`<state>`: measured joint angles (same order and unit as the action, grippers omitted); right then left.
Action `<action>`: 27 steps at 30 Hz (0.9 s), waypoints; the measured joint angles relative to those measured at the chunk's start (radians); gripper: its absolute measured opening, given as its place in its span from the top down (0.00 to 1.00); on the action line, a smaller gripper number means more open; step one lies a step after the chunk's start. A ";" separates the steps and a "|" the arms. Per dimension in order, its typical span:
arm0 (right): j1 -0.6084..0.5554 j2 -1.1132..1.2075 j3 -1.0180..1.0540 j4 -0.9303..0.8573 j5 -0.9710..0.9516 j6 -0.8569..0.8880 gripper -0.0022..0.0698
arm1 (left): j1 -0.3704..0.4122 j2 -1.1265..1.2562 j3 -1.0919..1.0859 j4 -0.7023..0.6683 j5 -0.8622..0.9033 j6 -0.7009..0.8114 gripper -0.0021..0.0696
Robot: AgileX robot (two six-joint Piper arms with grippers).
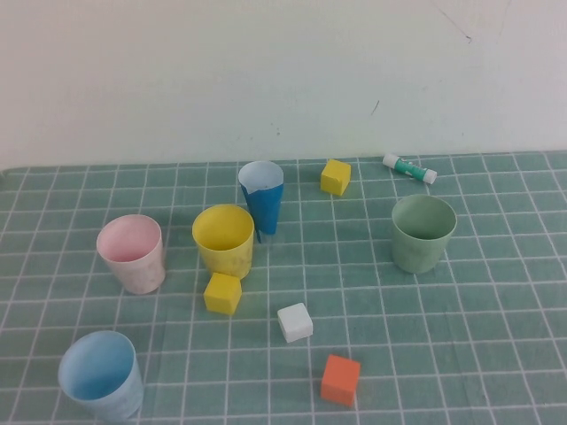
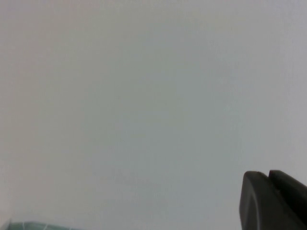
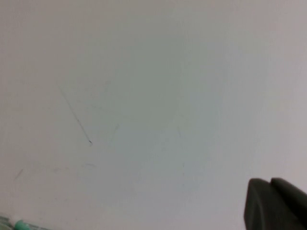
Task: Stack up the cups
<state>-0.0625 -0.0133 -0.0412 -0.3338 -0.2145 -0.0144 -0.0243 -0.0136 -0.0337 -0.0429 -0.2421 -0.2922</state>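
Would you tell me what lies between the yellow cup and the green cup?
High view: the blue paper cone, partly, and bare mat between yellow cup and green cup.

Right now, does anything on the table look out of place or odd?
Yes: a narrow blue paper cone stands behind the yellow cup, crumpled and leaning, unlike the four wide cups. A glue stick lies on its side near the wall. Both grippers, left and right, are shut, away from the table.

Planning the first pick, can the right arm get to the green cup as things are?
Probably yes: the green cup stands upright, alone on the right. The right gripper and left gripper are shut, raised facing the wall.
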 joint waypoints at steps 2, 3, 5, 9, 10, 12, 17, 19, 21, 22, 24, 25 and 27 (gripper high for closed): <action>0.000 0.000 -0.081 0.000 0.115 0.000 0.97 | 0.000 0.000 -0.085 0.002 0.162 -0.002 0.97; 0.000 0.000 -0.127 0.000 0.179 0.000 0.97 | 0.000 0.000 -0.134 0.003 0.242 -0.002 0.97; 0.000 0.007 -0.210 0.000 0.298 0.000 0.97 | 0.000 0.029 -0.225 0.006 0.400 -0.002 0.97; 0.000 0.108 -0.359 0.002 0.508 -0.010 0.97 | 0.000 0.179 -0.403 0.023 0.742 0.020 0.97; 0.000 0.143 -0.390 0.008 0.558 -0.024 0.97 | 0.000 0.219 -0.441 0.023 0.801 0.037 0.97; 0.000 0.212 -0.446 0.056 0.647 -0.082 0.97 | 0.000 0.321 -0.507 -0.008 0.924 0.108 0.97; 0.000 0.397 -0.542 0.334 0.764 -0.401 0.97 | 0.000 0.564 -0.599 -0.190 1.099 0.402 0.97; 0.000 0.471 -0.561 0.479 0.805 -0.541 0.97 | 0.000 0.639 -0.609 -0.248 1.115 0.466 0.97; 0.000 0.530 -0.565 0.589 0.852 -0.642 0.97 | 0.000 0.734 -0.615 -0.280 1.104 0.504 0.97; 0.000 0.554 -0.565 0.636 0.870 -0.677 0.97 | 0.000 0.766 -0.614 -0.282 1.094 0.512 0.97; 0.000 0.601 -0.565 0.694 0.902 -0.741 0.97 | 0.000 0.843 -0.615 -0.280 1.069 0.521 0.97; 0.000 0.626 -0.561 0.732 0.916 -0.775 0.97 | 0.000 0.882 -0.615 -0.280 1.060 0.524 0.97; 0.000 0.658 -0.557 0.764 0.933 -0.825 0.97 | 0.000 0.952 -0.615 -0.275 1.040 0.526 0.97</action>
<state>-0.0625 0.6443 -0.5979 0.4298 0.7188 -0.8393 -0.0243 0.9388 -0.6492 -0.3175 0.7983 0.2333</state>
